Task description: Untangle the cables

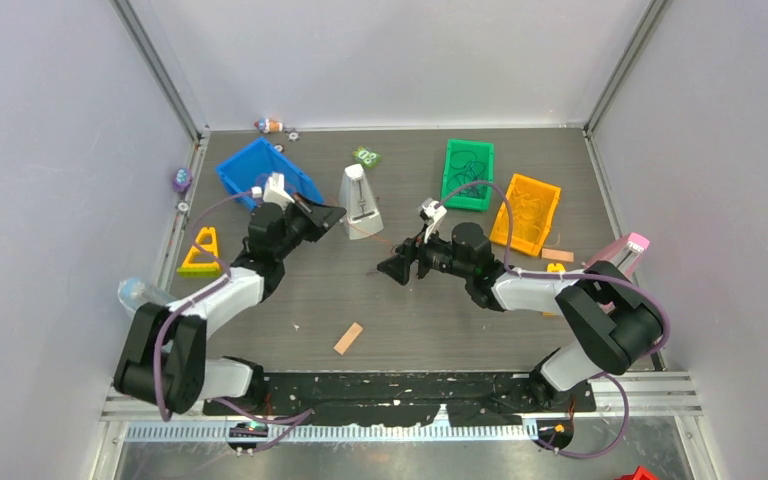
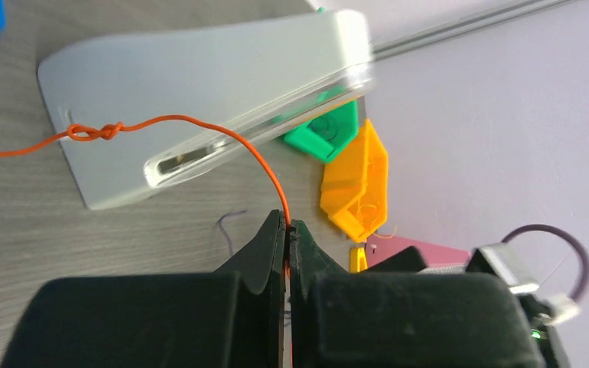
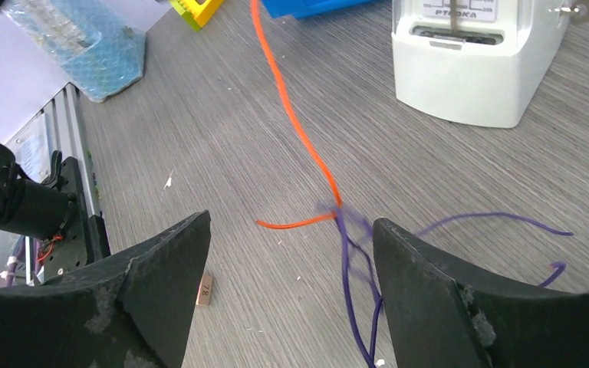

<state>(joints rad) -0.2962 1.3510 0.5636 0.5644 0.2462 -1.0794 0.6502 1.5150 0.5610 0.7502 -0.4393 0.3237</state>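
Pinching the orange cable (image 2: 199,120) between clenched fingers, the left hand (image 2: 287,230) holds it just beside the white metronome (image 2: 199,84), near the middle of the table (image 2: 15,230). A knot (image 2: 96,132) sits along the raised strand. The right hand (image 3: 290,222) hangs released above the spot where orange meets a thin purple cable (image 3: 349,261) lying on the table

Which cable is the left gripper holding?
The orange cable, the knotted one, runs into the shut left gripper; the purple cable sits free before the open right gripper.
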